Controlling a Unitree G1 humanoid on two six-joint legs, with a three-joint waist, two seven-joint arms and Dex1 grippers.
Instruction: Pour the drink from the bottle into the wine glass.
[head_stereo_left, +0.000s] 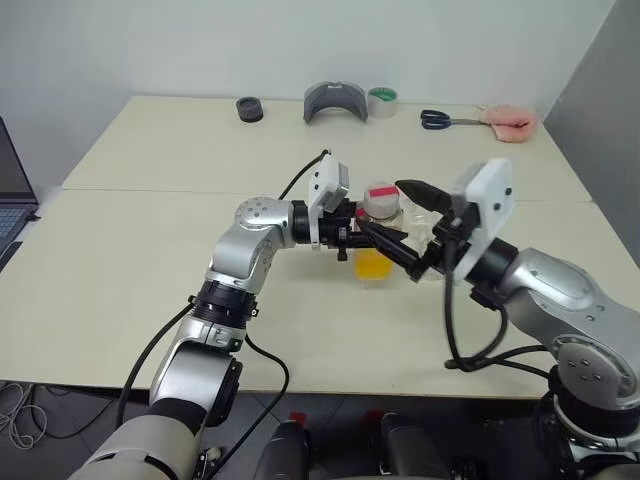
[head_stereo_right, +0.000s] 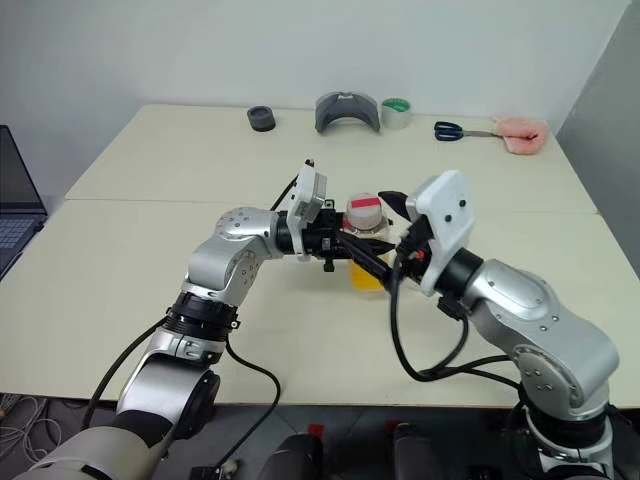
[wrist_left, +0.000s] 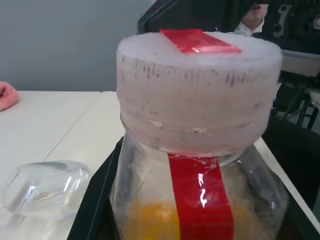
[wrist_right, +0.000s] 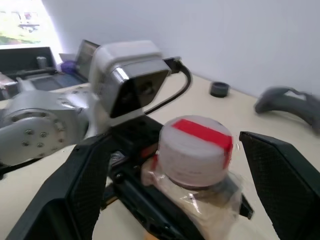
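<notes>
Orange-yellow drink (head_stereo_left: 372, 264) sits low in the bottle (head_stereo_left: 380, 232), which the left gripper (head_stereo_left: 362, 236) clamps by the body, fingers closed on it from the side, holding it upright above the pale tabletop (head_stereo_left: 140, 260). That grip leaves the red-taped whitish cap (wrist_right: 195, 145) free, presumably so the other arm can work it. The right gripper (wrist_right: 175, 200) is at the cap with fingers spread wide to either side, not touching it; judged as set to close and unscrew, since the cap is on and no pouring can start. The wine glass (wrist_left: 45, 189) is just beside the bottle, and seems to lie on its side, though the view is poor. Far edge: dark puck (head_stereo_left: 249, 109), grey curved holder (head_stereo_left: 337, 101), tape roll (head_stereo_left: 382, 101), scissors (head_stereo_left: 445, 120), pink cloth (head_stereo_left: 508, 123).
</notes>
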